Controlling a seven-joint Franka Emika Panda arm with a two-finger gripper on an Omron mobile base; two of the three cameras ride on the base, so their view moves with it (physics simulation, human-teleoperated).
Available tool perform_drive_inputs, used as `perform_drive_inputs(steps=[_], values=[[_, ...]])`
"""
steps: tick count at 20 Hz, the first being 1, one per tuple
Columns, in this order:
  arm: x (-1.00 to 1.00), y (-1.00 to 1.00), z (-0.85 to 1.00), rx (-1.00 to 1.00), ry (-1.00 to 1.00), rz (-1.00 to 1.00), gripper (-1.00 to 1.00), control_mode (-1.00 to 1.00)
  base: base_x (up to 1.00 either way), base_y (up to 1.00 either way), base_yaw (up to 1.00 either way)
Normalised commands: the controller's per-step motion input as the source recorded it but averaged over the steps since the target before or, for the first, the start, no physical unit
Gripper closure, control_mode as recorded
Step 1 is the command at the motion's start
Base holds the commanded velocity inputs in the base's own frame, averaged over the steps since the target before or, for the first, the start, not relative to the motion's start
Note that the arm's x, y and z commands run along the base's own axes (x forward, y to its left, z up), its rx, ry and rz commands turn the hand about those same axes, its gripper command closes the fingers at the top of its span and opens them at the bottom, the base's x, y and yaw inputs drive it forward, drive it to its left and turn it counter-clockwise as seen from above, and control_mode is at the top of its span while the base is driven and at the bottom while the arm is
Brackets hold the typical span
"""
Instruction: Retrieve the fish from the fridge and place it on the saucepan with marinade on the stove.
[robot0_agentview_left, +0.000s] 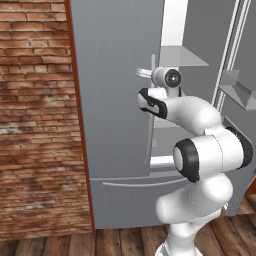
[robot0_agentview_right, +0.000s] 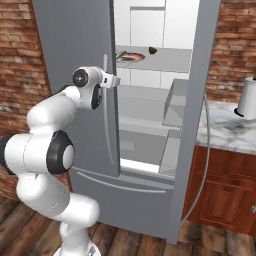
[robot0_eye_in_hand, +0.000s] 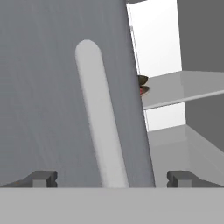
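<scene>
Gripper (robot0_eye_in_hand: 111, 178) wide open, nothing held; in the hand view the two dark fingertips (robot0_eye_in_hand: 43, 178) stand far apart at the bottom, with the long vertical handle (robot0_eye_in_hand: 101, 127) of the left door rising between them, not touched by either tip as far as can be seen. Fridge (robot0_agentview_right: 80, 55): left door closed or nearly so, right door (robot0_agentview_right: 197, 115) swung open, white interior exposed with glass shelves and door bins. Arm's hand sits just beside the left door's handle in both base views (robot0_agentview_left: 145, 74). Upper glass shelf (robot0_agentview_right: 165, 59): reddish-brown round dish (robot0_agentview_right: 129, 55) near the shelf's left edge, small dark lump (robot0_agentview_right: 152, 49) toward the back, apart from the dish. Fish cannot be told apart on the shelf at this resolution. Marble counter (robot0_agentview_right: 225, 131) to the right of the fridge carries a white cylindrical container (robot0_agentview_right: 247, 97) near its right edge. Brick wall (robot0_agentview_left: 35, 120) left of the fridge.
</scene>
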Motion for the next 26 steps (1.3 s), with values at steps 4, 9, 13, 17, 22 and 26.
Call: perform_drive_inputs(steps=[4, 9, 13, 17, 22, 26], values=[[0.49, 0.00, -0.12, 0.00, 0.00, 0.00, -1.00, -1.00, 0.00, 0.00, 0.00], [0.50, 0.00, -0.13, 0.00, 0.01, 0.00, -1.00, -1.00, 0.00, 0.00, 0.00], [0.50, 0.00, -0.12, 0.00, 0.01, 0.00, -1.00, -1.00, 0.00, 0.00, 0.00], [0.49, 0.00, -0.10, 0.00, 0.01, 0.00, -1.00, -1.00, 0.00, 0.00, 0.00], [0.48, 0.01, -0.05, 0.00, 0.03, 0.00, 1.00, -1.00, 0.00, 0.00, 0.00], [0.39, 0.04, 0.00, 0.00, 0.02, 0.00, 1.00, -1.00, 0.00, 0.00, 0.00]])
